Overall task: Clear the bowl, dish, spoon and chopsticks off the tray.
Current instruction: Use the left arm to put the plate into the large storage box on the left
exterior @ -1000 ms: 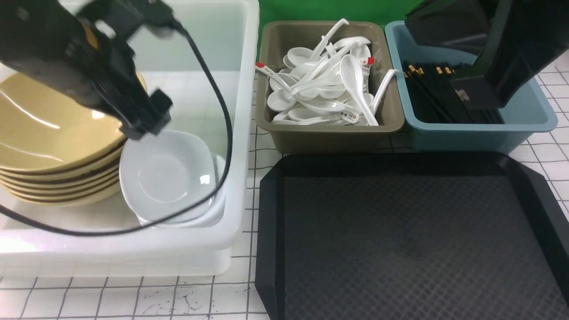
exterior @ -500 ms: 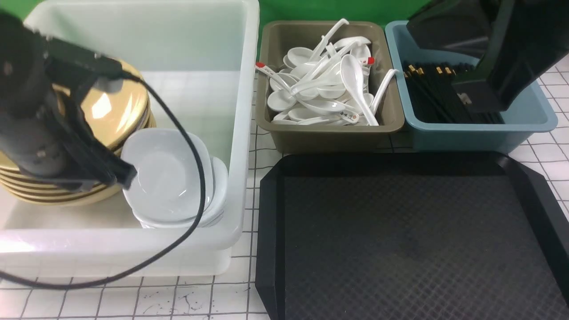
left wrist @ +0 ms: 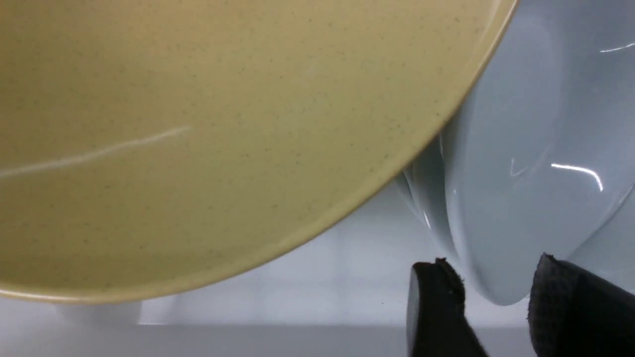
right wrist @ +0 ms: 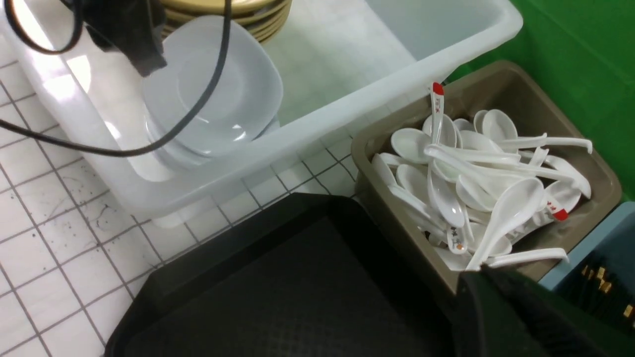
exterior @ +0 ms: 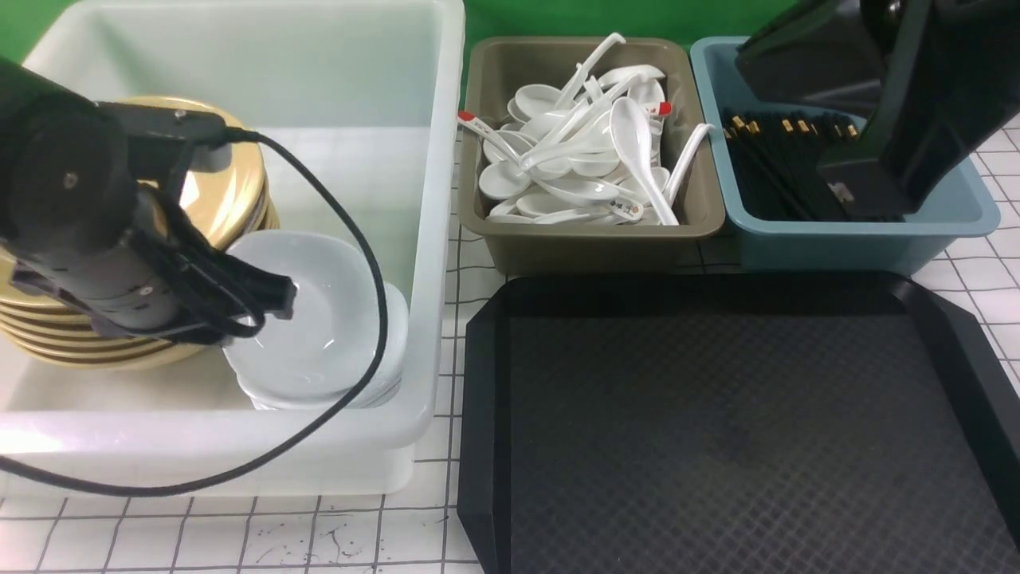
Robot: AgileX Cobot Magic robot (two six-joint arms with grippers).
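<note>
The black tray (exterior: 717, 430) lies at the front right with nothing on it. Yellow bowls (exterior: 215, 183) are stacked in the white tub (exterior: 430, 239), and a stack of white dishes (exterior: 327, 335) leans against them. My left gripper (exterior: 279, 296) is inside the tub at the top dish's left edge. In the left wrist view its fingers (left wrist: 436, 302) stand apart and open, with the dish's rim (left wrist: 496, 277) between them, under the bowl (left wrist: 223, 139). White spoons (exterior: 637, 151) fill the olive bin. Black chopsticks (exterior: 785, 167) lie in the blue bin. My right gripper (exterior: 861, 195) hangs shut above them, holding nothing.
The olive bin (exterior: 590, 243) and the blue bin (exterior: 845, 243) stand side by side behind the tray. The left arm's black cable (exterior: 374, 263) loops over the dishes and the tub's front wall. Under everything is a white gridded tabletop (exterior: 239, 534).
My left arm has swung down and to the left, and its gripper now sits at the top dish's left edge. The top dish has tilted slightly. The right arm has hardly moved.
</note>
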